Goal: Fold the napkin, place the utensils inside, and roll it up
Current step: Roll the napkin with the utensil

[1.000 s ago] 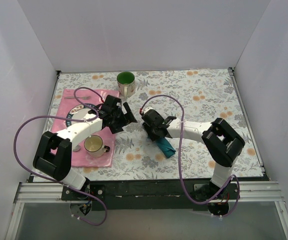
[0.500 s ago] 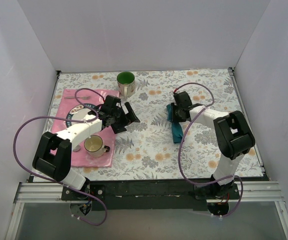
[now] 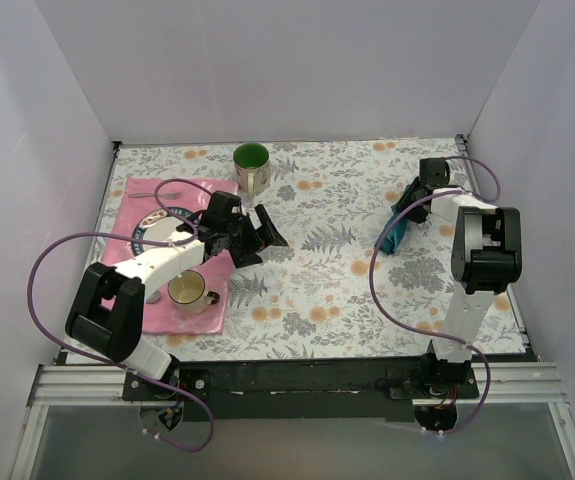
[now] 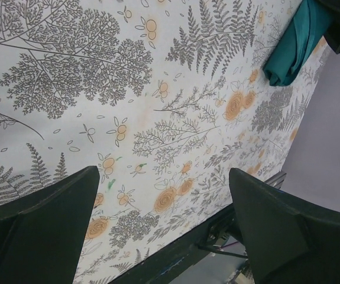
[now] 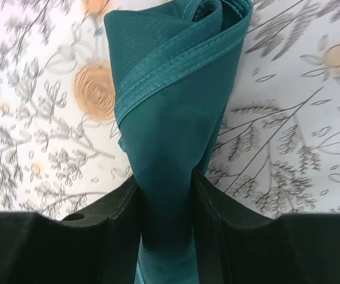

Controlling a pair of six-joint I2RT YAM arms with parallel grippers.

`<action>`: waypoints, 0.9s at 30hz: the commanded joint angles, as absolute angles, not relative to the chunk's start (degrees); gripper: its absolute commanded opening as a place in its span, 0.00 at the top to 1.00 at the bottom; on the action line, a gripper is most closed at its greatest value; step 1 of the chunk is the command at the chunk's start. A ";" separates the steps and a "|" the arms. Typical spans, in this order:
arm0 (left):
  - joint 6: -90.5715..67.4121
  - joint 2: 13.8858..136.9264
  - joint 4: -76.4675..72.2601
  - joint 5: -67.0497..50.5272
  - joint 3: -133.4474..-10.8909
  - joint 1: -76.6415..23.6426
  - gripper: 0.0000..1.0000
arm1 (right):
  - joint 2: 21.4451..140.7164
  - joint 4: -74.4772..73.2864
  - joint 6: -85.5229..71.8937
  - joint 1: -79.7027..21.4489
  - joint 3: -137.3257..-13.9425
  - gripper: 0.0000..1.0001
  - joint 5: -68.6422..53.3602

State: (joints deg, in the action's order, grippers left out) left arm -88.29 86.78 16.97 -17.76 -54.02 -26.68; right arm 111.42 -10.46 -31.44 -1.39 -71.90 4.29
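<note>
Top external view: the napkin (image 3: pixel 396 233), rolled up, has travelled from the middle of the counter out to the right edge, toward the far right corner. The right gripper (image 3: pixel 405 212) carried it there.
Meaning for the task: judging by the tight roll, folding and rolling look finished, and this reads as setting the bundle aside.
Grip: the right gripper's fingers are clamped on the napkin (image 5: pixel 170 112). One finger sits on each side of the roll's narrow waist, and the coiled end sticks out beyond the tips.
Contact with counter: I cannot tell whether the roll's free end touches the surface or hangs just above it.
Cutlery: a fork is visible on the pink placemat. It is not wrapped inside the napkin, and the coiled end shows only cloth.
Free arm: the left gripper (image 3: pixel 267 233) has its fingers wide apart and holds nothing. It is left of the counter's middle, beside the pink placemat (image 3: pixel 125 225) and well apart from the napkin.
</note>
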 commanded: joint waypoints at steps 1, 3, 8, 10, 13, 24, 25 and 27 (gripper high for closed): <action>-87.10 86.75 15.47 -20.74 -54.40 -26.28 0.08 | 115.48 -16.51 -37.88 1.47 -77.76 0.55 10.10; -86.92 87.01 15.12 -21.44 -54.49 -26.37 0.08 | 117.24 -18.09 -38.14 2.63 -80.76 0.55 11.95; -86.13 88.06 15.03 -22.59 -55.20 -26.37 0.08 | 124.53 -23.37 -36.83 4.13 -93.58 0.49 14.24; -86.22 88.42 14.85 -23.11 -54.93 -26.37 0.08 | 126.29 -23.64 -36.39 4.57 -95.44 0.48 13.36; -86.48 88.59 14.41 -23.56 -54.67 -26.28 0.08 | 126.91 -23.03 -36.04 4.66 -96.94 0.41 12.92; -86.40 87.28 14.24 -23.29 -54.76 -26.28 0.07 | 119.55 -24.51 -29.81 2.47 -96.42 0.05 11.77; -86.31 87.01 14.24 -23.12 -54.84 -26.28 0.07 | 118.40 -24.96 -29.19 2.11 -95.20 0.04 13.78; -86.40 86.49 14.24 -22.68 -55.02 -26.28 0.07 | 114.20 -24.70 -27.78 1.06 -93.18 0.02 14.59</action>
State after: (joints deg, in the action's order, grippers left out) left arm -87.18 88.97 14.74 -22.94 -54.04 -26.68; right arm 124.11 -23.09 -31.68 3.20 -95.35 11.68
